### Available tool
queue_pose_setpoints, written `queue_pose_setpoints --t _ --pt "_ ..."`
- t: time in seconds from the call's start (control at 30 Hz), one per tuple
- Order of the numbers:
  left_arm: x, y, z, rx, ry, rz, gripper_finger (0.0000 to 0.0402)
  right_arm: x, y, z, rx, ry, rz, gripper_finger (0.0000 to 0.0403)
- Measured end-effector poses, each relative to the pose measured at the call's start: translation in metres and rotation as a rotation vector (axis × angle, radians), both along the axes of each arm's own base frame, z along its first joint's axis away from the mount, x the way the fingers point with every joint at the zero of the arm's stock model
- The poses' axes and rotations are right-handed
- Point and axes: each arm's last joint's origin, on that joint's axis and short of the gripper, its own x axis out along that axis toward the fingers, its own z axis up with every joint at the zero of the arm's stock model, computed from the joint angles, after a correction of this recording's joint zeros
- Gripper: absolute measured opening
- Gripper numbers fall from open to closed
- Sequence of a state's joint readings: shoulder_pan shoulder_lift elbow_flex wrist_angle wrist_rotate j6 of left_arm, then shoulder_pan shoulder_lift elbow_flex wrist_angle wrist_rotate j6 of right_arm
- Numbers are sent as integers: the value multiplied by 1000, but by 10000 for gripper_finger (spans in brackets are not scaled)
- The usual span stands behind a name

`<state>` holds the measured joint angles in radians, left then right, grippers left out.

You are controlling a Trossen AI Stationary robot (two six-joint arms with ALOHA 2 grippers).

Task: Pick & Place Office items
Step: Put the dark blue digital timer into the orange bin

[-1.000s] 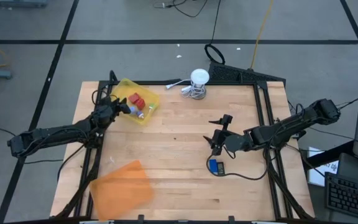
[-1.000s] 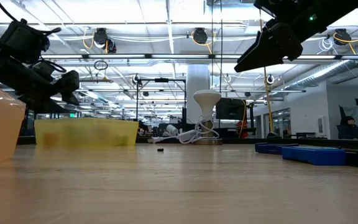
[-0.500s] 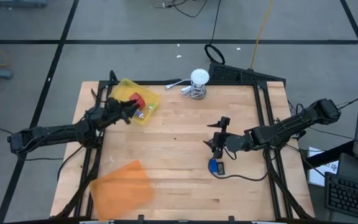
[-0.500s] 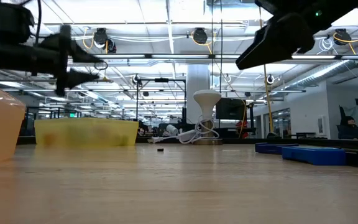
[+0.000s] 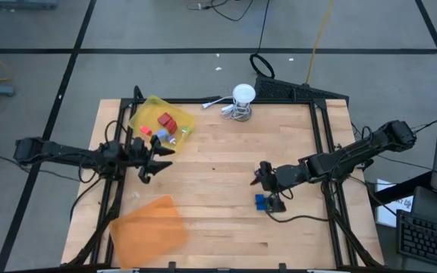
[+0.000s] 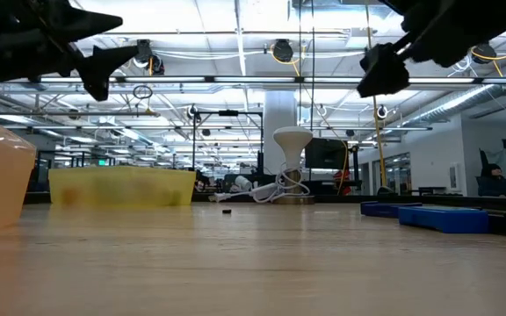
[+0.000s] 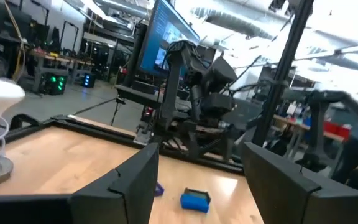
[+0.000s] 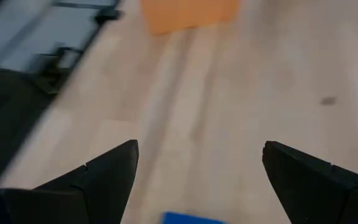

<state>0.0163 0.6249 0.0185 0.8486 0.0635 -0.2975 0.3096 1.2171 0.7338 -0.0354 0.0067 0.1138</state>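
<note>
While both arms hang above the bench (image 5: 218, 227), neither is carrying anything, and the layout reads like a sorting job partly done. Several office items already lie in the yellow tray (image 5: 144, 109): a red block (image 5: 165, 121), another small red piece and a bluish one beside it. That tray sits just beyond the left gripper (image 5: 152, 157), a little to one side. Its jaws stand parted with only air between them; from the wrist view they point across the bench toward the other arm, so I judge it is turning away from the tray, empty.

Right gripper (image 5: 262, 177) is over the far side of the bench, jaws spread wide and holding nothing. A blue item (image 5: 262, 202) lies on the wood just beside and below those jaws, untouched; the wrist view catches its edge (image 8: 185, 218) between the two fingers. That looks like the next pick, though the jaws would need to come down around it first.

Orange tray (image 5: 149, 227) sits well apart from both grippers, apparently bare. One tiny dark piece (image 5: 212, 170) rests alone mid-bench, between the two arms.
</note>
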Motion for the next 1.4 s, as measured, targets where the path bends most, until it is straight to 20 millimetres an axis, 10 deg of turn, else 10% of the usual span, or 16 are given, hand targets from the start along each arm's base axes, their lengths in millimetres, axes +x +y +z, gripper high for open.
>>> queue_pose_setpoints --t 0.27,0.83,1.4 --pt "16 -18 10 93 5 79 227 -11 1 -23 114 111 -128 329" --pt "144 -18 36 301 505 321 228 -15 -11 -80 -45 351 -658 329" --pt "155 8 32 322 531 410 228 -11 -17 -96 -41 431 -691 283"
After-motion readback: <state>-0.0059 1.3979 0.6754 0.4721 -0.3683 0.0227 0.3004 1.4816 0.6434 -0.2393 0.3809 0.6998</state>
